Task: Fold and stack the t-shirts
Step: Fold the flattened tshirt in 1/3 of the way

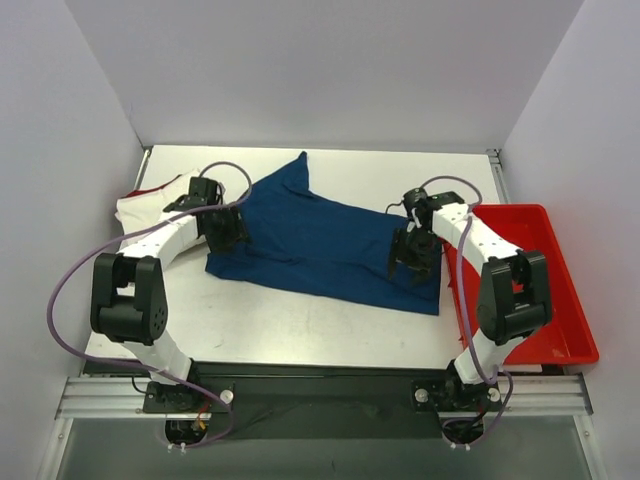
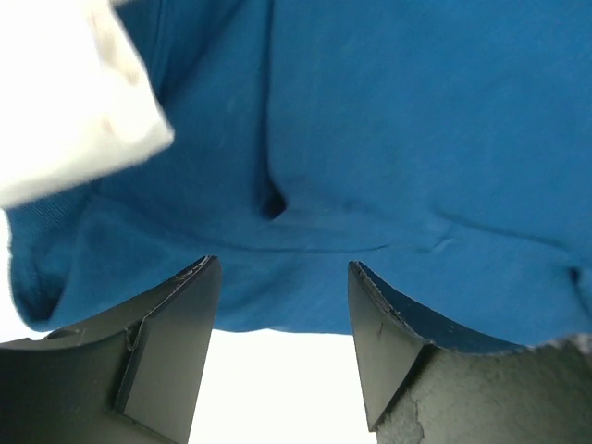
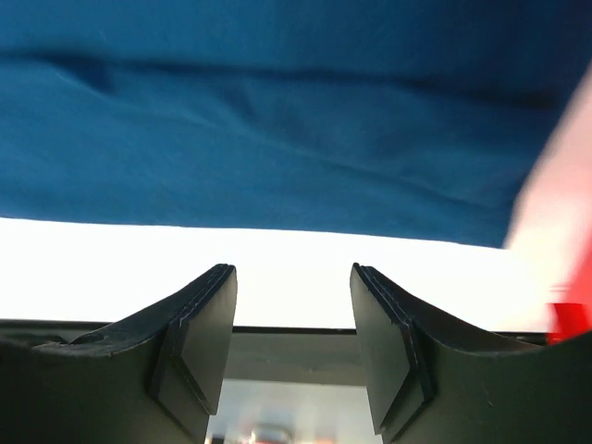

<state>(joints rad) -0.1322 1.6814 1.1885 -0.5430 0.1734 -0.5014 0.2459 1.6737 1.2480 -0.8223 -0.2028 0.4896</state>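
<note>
Nothing legible in any view: no text, label, brand, number or sign. Blue t-shirt (image 1: 320,245) is plain cloth just ahead of the left fingers (image 2: 166,342) and the right fingers (image 3: 194,333). White t-shirt (image 1: 140,210), up and to the left of the left fingers, has no marking that can be read. Same for the red tray (image 1: 545,260), to the right of the right fingers.
</note>
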